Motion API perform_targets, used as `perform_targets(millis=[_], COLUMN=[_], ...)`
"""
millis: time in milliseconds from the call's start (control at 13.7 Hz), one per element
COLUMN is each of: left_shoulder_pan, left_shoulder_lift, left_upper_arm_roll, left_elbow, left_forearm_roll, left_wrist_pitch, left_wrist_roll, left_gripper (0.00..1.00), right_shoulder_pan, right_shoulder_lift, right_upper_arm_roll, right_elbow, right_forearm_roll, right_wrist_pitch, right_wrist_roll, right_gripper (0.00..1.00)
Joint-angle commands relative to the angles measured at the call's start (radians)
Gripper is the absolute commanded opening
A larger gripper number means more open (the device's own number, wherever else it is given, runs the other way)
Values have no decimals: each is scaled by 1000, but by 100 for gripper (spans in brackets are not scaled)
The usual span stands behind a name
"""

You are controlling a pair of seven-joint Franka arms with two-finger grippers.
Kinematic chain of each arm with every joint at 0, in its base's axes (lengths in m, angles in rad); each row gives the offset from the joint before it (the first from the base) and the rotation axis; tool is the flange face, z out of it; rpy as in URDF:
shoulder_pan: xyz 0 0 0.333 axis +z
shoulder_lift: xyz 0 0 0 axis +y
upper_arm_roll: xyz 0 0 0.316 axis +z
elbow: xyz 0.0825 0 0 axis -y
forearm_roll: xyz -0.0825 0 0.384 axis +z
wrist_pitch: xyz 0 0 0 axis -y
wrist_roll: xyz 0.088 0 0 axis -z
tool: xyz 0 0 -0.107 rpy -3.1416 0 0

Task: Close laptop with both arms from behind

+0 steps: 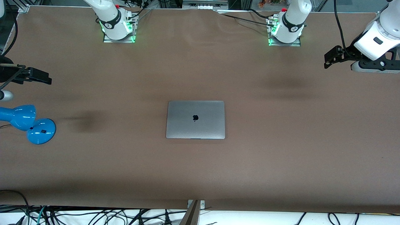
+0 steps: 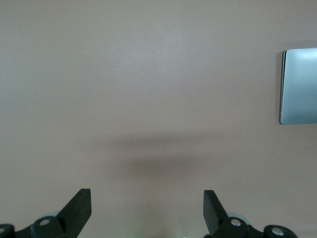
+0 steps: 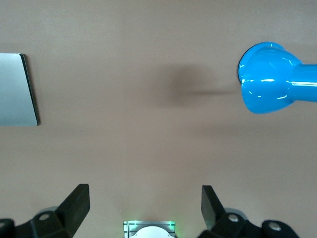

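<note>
The laptop [image 1: 195,119] lies shut and flat in the middle of the brown counter [image 1: 281,162], its silver-grey lid up with the dark apple logo [image 1: 195,117] showing. Nothing touches it.

The left tool [image 1: 332,58] hangs in the air over the left arm's end of the counter, well apart from the laptop, on its white arm [image 1: 379,34]. In the left wrist view its 2 black fingers [image 2: 79,208] stand spread wide with only bare counter between them, and one edge of the closed laptop [image 2: 299,85] shows off to the side.

The right tool [image 1: 39,76] hangs over the right arm's end of the counter, also well apart from the laptop. In the right wrist view its 2 fingers [image 3: 77,206] are likewise spread with nothing held, a corner of the laptop [image 3: 17,89] shows at one side, and the arm's own green-lit base [image 3: 149,229] shows between the fingers.

A glossy blue desk lamp [image 1: 26,122] lies on the counter at the right arm's end, nearer the front camera than the right tool; its round base [image 1: 41,131] rests on the counter. The lamp head [image 3: 270,78] appears in the right wrist view too.

The 2 arm bases [image 1: 117,26] stand along the counter's edge farthest from the front camera, each with a green glow.
</note>
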Motion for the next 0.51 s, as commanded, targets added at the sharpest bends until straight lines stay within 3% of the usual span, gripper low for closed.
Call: perform_targets(millis=[0,438], left_shoulder_pan=[14,6], left_shoulder_lift=[6,6], left_upper_arm_roll=[-13,-13], left_elbow=[21,20], left_forearm_roll=[22,22], left_wrist_pitch=[-25,-25], left_wrist_roll=[6,4], left_gripper=[100,100], right_shoulder_pan=[-3,-3], right_shoulder_lift=[-23,-23], right_upper_arm_roll=[-3,2], right_elbow=[-12,-12], right_forearm_roll=[17,19], right_wrist_pitch=[-12,-14], right_wrist_roll=[-16,-13], right_gripper=[100,100])
